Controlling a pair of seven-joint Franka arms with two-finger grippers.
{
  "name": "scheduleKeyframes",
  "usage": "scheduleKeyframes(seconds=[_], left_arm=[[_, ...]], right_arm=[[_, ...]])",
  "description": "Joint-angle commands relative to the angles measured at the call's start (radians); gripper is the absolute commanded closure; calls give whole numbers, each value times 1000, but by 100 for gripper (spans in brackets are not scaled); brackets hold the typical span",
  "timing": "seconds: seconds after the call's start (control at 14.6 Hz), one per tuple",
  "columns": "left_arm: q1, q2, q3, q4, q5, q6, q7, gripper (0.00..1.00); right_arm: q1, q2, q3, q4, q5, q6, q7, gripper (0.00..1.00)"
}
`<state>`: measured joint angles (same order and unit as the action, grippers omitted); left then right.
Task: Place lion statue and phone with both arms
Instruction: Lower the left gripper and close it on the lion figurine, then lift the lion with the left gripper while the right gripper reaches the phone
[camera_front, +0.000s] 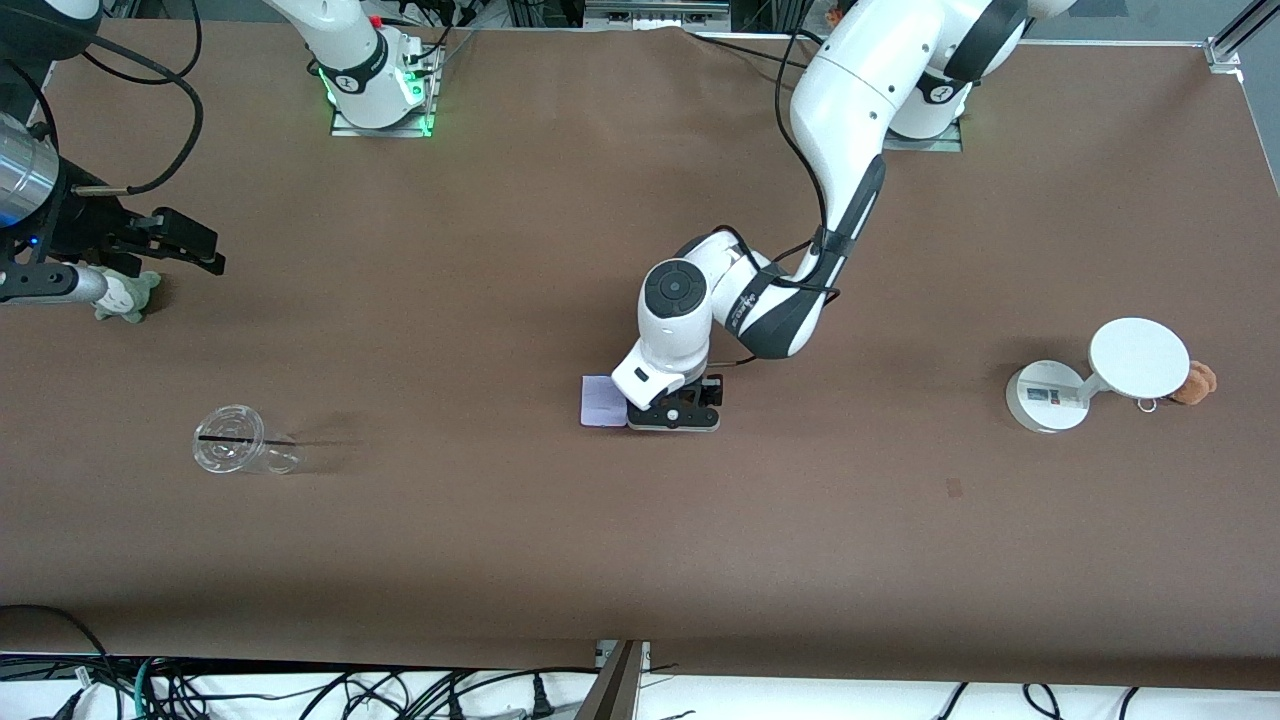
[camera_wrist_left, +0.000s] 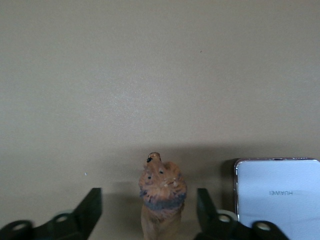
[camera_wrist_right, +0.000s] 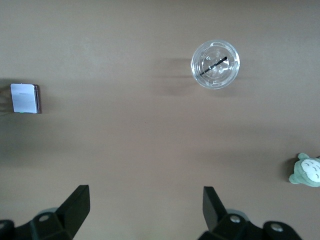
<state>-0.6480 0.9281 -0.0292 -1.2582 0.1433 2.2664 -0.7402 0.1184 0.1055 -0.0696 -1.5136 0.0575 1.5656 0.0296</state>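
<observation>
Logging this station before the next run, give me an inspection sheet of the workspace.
Surface: brown table, a small dark spot near the front.
Job's things: lion between the left fingers; phone flat beside it.
Clutter: clear cup standing upright; green plush; white stand; tan plush.
Grippers: left gripper low at mid-table, open around the lion; right gripper open, waiting above the table's right-arm end.
Cables: bundles along the front edge.
Surroundings: equipment behind the table.

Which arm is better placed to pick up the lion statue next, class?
The left. Its pincer is open, straddling the lion statue beside the phone at mid-table. The right pincer, open, hangs high over its own end, near the plush toy.
</observation>
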Motion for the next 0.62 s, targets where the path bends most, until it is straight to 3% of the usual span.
scheduleKeyframes(seconds=[0.0,0.14,0.41,0.55], left_arm=[[-2,-6,3,-6,3,10,-2,75],[-2,-6,3,-6,-11,10,-8,100],[28,-15,3,-4,-70,10,1,100],[112,-25,-26,-9,-132,2,56,100]], right_arm=[[0,31,-1,18,18,-18,-8,0],[1,33,-1,13,18,-12,-13,0],[3,108,-1,12,18,-31,-20,0],[0,118,-1,13,18,-32,-14,0]])
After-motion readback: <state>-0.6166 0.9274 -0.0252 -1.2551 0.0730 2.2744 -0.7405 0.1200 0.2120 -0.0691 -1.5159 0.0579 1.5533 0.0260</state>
